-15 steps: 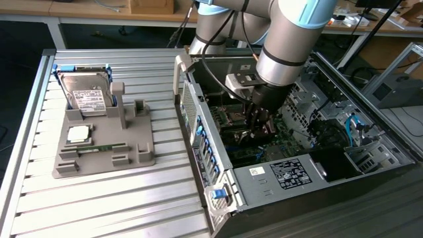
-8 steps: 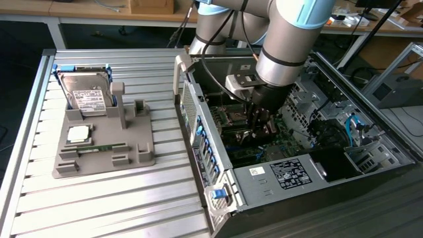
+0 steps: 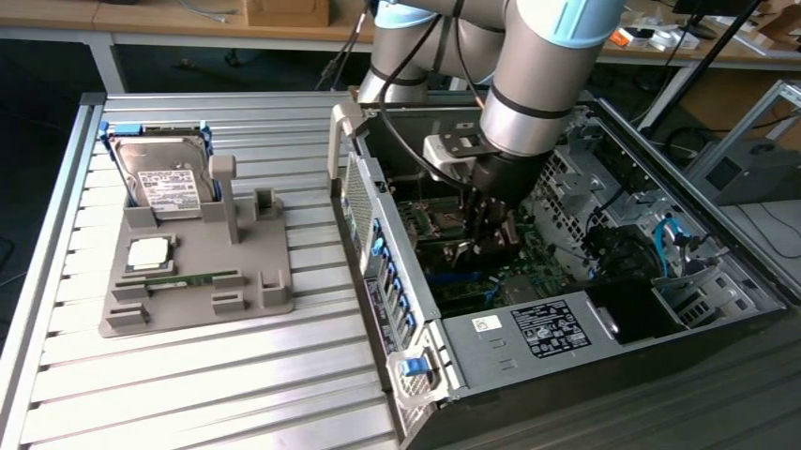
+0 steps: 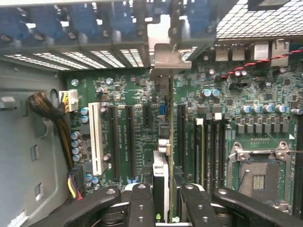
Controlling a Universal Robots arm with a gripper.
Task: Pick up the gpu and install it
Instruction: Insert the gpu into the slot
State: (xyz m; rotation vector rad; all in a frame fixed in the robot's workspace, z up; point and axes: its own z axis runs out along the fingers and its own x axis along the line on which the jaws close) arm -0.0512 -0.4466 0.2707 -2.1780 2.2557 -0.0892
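Pincer (image 4: pixel 166 208) nearest the wrist camera — fingers (image 4: pixel 142 203) clamped on the gpu (image 4: pixel 163 142), held edge-on above the motherboard (image 4: pixel 236 109) slots.
Computer case (image 3: pixel 375 197): open on the bench (image 3: pixel 188 394), arm reaching inside.
Gpu bracket (image 4: pixel 165 56): near the rear slot openings.
Risk — a tilted card could miss its slot and jam, judging by the narrow gap.

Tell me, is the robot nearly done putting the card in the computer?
Picked up: the gpu is off the holder and edge-on between the gripper fingers, down inside the computer case above the green motherboard. Whether it's fully seated can't be told.
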